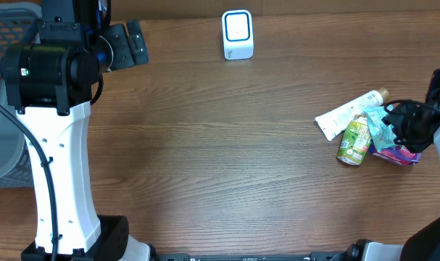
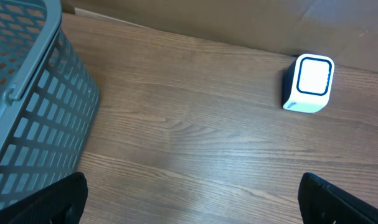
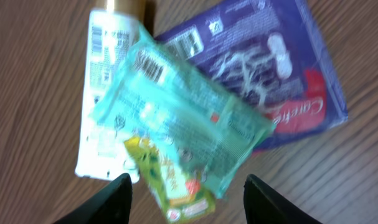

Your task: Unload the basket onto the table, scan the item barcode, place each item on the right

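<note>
A pile of items lies at the table's right: a white tube (image 1: 348, 114), a green can (image 1: 354, 141), a teal packet (image 1: 379, 125) and a purple pack (image 1: 401, 154). My right gripper (image 1: 395, 125) hovers over the pile, open. In the right wrist view its fingers straddle the green can (image 3: 173, 183) and the teal packet (image 3: 182, 118), gripping nothing. The packet lies across the white tube (image 3: 108, 93) and the purple pack (image 3: 269, 68), and barcodes face up on these three. The white scanner (image 1: 238, 34) stands at the far edge. My left gripper (image 1: 138, 43) is open and empty, facing the scanner (image 2: 309, 84).
A grey mesh basket (image 2: 27, 106) stands at the far left, close beside the left arm, and shows at the table's left edge (image 1: 2, 145). Bare wood stretches between the scanner and the pile.
</note>
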`<act>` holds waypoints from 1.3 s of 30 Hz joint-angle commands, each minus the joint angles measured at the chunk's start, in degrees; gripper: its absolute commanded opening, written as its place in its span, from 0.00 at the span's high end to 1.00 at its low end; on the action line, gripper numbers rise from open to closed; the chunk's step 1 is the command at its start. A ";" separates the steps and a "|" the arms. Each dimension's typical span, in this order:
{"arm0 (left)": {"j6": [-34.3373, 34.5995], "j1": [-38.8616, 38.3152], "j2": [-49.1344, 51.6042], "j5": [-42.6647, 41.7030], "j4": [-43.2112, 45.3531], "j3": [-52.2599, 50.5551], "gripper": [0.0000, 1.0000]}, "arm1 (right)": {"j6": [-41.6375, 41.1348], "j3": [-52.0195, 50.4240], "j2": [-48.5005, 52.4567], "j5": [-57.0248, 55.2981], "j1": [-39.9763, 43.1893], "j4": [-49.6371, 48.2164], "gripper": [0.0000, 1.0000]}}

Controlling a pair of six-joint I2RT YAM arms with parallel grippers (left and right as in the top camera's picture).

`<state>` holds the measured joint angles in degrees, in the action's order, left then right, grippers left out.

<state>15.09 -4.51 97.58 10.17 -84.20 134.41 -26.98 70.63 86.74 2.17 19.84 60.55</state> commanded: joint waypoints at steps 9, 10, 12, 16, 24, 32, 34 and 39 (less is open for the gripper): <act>0.76 0.00 0.57 0.74 0.20 0.66 0.00 | 12.68 18.56 -11.85 22.18 -4.00 12.72 0.42; 0.76 0.00 0.57 0.74 0.20 0.66 0.00 | 14.23 18.84 -13.05 24.33 -4.74 12.98 0.42; 0.76 0.00 0.57 0.74 0.20 0.66 0.00 | 15.72 19.12 -16.98 28.02 -6.84 13.77 0.41; 0.76 0.00 0.57 0.74 0.20 0.66 0.00 | 12.28 19.12 -23.65 28.85 -9.62 16.59 0.00; 0.76 0.00 0.57 0.74 0.20 0.66 0.00 | 11.08 19.12 -30.82 28.33 -10.29 17.40 0.00; 0.76 0.00 0.57 0.74 0.20 0.66 0.00 | 21.46 18.53 -31.23 26.34 -11.08 19.52 0.00; 0.76 0.00 0.57 0.74 0.20 0.66 0.00 | 22.99 17.29 -31.65 24.79 -11.39 18.56 0.00; 0.76 0.00 0.57 0.74 0.20 0.66 0.00 | 22.97 5.38 -39.15 17.07 -13.55 7.58 0.00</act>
<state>15.09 -4.51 97.67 10.17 -84.18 134.41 -5.96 82.56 52.36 25.19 7.88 72.36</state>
